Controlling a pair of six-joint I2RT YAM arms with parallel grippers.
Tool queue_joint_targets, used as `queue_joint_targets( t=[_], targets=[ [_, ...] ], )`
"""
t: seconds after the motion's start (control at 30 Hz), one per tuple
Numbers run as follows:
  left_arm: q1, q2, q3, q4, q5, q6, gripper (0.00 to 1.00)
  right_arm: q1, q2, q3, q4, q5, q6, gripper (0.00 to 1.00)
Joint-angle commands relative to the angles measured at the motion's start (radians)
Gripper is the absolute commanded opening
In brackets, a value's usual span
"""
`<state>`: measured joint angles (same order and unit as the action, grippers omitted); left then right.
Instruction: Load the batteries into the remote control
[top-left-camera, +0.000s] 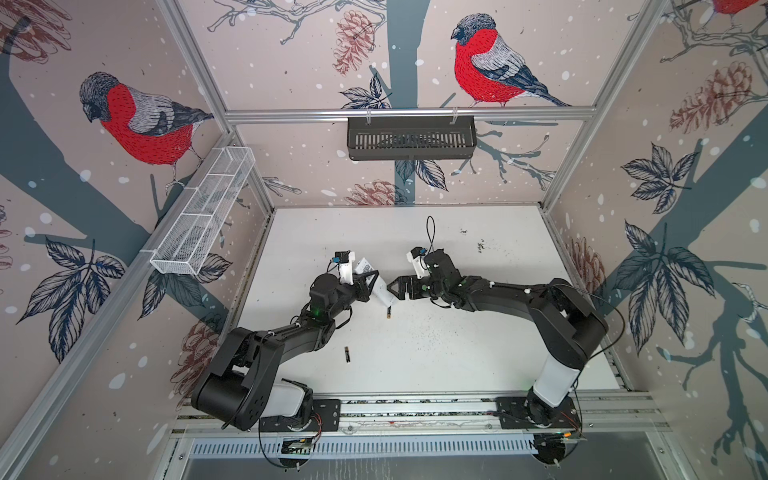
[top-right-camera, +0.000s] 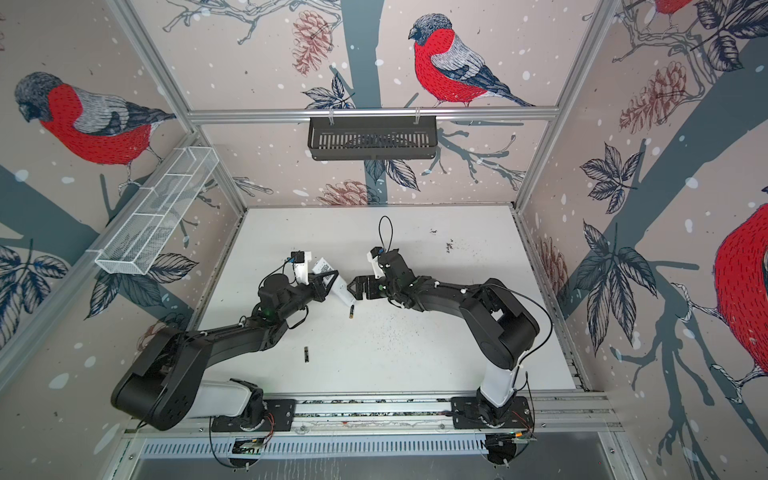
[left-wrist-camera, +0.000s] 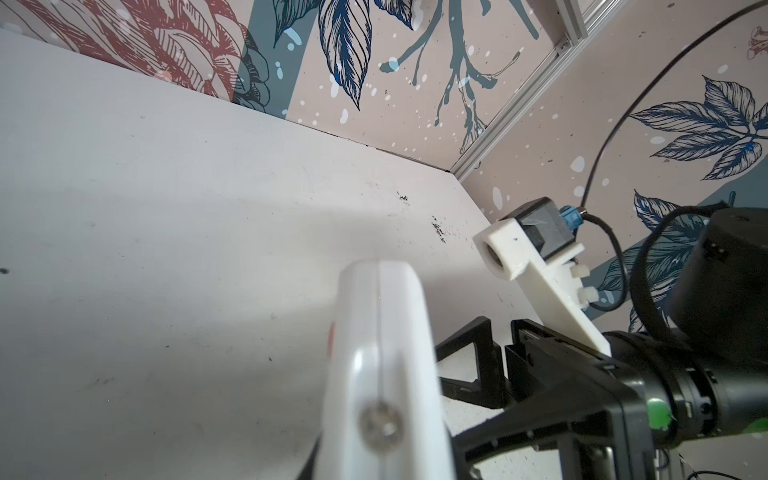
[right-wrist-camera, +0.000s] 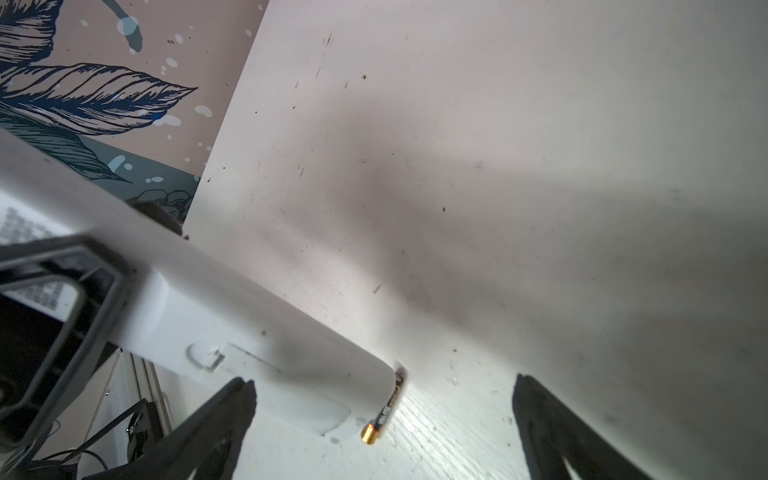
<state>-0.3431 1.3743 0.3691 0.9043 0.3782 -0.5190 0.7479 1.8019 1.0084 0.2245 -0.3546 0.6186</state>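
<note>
The remote control (top-left-camera: 382, 295) sits clamped in the left gripper (top-left-camera: 371, 280); right gripper (top-left-camera: 394, 286) gapes at its end.
Right wrist view catches a battery (right-wrist-camera: 380, 419) by that end; only top views show the other battery (top-left-camera: 346, 355), toward seven o'clock.

The white remote control (left-wrist-camera: 386, 374), edge-on and blurred, looms over the scuffed desk (left-wrist-camera: 166, 249), the right arm (left-wrist-camera: 582, 386) close beside.

left pincer (top-left-camera: 371, 282) clamped tight; right pincer (top-left-camera: 392, 287) spread wide; both arms bent inward, tips nearly meeting
</note>
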Motion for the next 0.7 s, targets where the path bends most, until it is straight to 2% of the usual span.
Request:
queue_joint_targets(
  t=[0.0,0.67],
  targets=[
    [0.008,-0.006,-0.012,0.121,-0.018,-0.006,0.0,0.011,0.028,0.036,0.025,-0.04,0.043,0.99],
    [0.018,-0.064,-0.034,0.103,-0.007,-0.017,0.0,0.005,0.05,0.037,0.15,-0.107,0.141,0.99]
  ],
)
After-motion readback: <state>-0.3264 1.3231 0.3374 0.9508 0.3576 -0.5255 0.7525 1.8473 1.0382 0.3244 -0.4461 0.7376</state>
